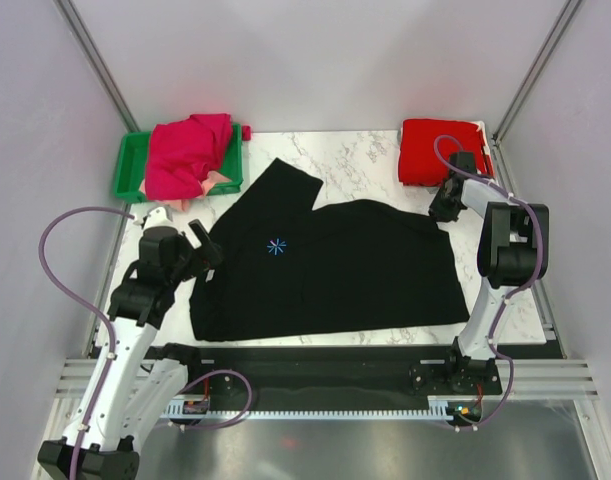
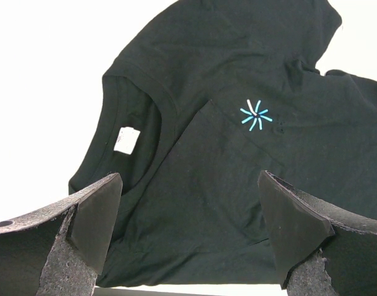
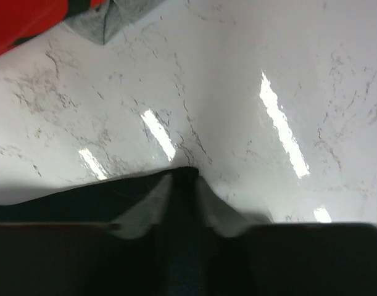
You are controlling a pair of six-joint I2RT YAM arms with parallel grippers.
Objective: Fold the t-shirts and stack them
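Note:
The large black t-shirt lies spread on the marble table, its light-blue starburst logo facing up. My left gripper is open and empty, hovering over the shirt's left side by the collar; in the left wrist view the collar with its white label and the logo lie ahead. My right gripper is at the shirt's far right corner, shut on a pinched fold of the black cloth. A folded red t-shirt lies at the back right.
A green bin at the back left holds a crumpled magenta t-shirt with peach cloth under it. Bare marble lies between bin and red shirt. The enclosure walls stand close on both sides.

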